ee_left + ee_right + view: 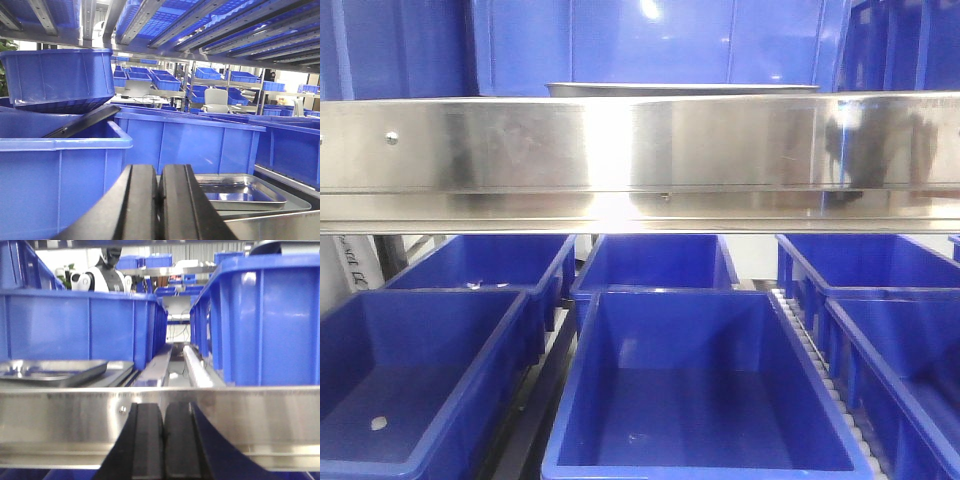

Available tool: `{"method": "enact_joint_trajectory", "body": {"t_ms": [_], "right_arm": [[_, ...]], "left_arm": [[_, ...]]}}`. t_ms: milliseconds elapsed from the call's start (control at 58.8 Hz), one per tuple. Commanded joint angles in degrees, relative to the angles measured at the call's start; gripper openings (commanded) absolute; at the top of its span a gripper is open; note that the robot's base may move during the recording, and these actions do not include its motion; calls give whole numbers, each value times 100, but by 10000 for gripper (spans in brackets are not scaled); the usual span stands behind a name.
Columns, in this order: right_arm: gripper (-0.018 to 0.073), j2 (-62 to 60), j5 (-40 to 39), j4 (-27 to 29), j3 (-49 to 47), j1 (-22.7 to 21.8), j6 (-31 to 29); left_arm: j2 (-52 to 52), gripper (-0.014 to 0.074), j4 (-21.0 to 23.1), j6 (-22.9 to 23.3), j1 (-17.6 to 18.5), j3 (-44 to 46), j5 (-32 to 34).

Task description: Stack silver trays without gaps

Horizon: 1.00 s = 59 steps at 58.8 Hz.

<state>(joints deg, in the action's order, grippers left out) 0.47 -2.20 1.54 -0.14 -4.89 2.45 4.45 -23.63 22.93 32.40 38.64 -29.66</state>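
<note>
Bright overhead light — white glare on the steel band (610, 150) — soft, slightly blurred edges.

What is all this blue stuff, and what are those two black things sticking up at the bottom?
These are three cameras on a robot with two arms. One looks forward from its body; the other two ride on its wrists. The black things are the robot's pinchers: the left gripper and the right gripper. Both are pressed shut and hold nothing. The blue stuff is plastic bins, standing in rows on shelves. The shiny strip across the front view is a steel band on the shelf's edge. Behind it lie the silver trays, shallow metal pans, one sitting on another. The right wrist sees them too, off to the side. In the front view only a thin edge peeks over the band.
</note>
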Motion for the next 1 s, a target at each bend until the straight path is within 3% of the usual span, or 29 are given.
{"method": "enact_joint_trajectory", "body": {"t_ms": [0, 987], "right_arm": [[-71, -47, 73, 17, 14, -21, -46], [-71, -47, 817, 25, 14, -21, -23]], "left_arm": [[-43, -7, -2, 27, -9, -10, 76], [-43, -7, -2, 27, -9, -10, 76]]}}
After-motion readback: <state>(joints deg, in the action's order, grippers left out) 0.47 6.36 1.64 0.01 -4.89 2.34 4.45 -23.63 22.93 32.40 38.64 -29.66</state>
